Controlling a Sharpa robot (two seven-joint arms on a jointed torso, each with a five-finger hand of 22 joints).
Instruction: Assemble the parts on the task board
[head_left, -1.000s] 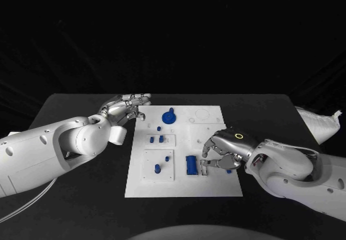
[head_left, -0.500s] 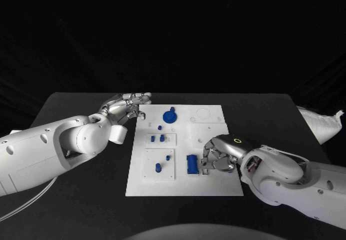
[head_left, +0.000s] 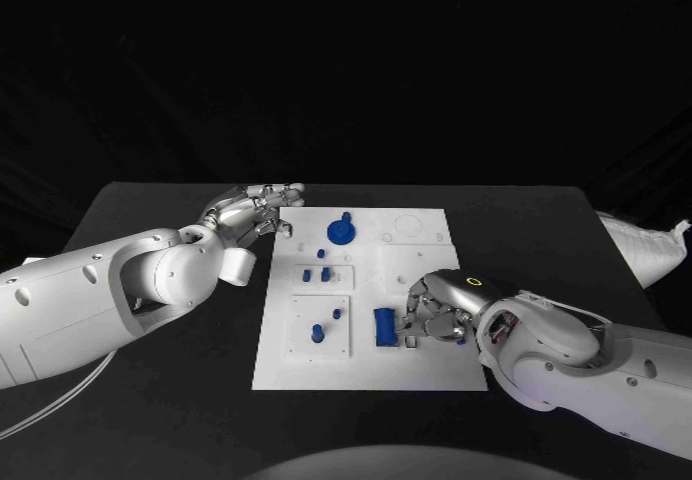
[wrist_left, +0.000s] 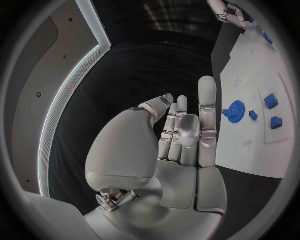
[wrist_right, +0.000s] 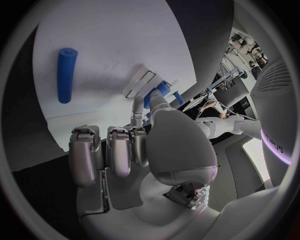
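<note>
Fingers of the right hand curl down onto the task board beside the long blue part, grasp indeterminate; left wrist view: left hand loosely spread, empty, beside the board's edge; right wrist view: cylindrical blue part lies free.

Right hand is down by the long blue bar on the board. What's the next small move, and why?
Probably close the right hand on the long blue bar and lift it slightly. Its fingers sit right beside that bar on the task board, but no grip is visible yet. The left hand rests at the board's far corner, holding nothing.
</note>
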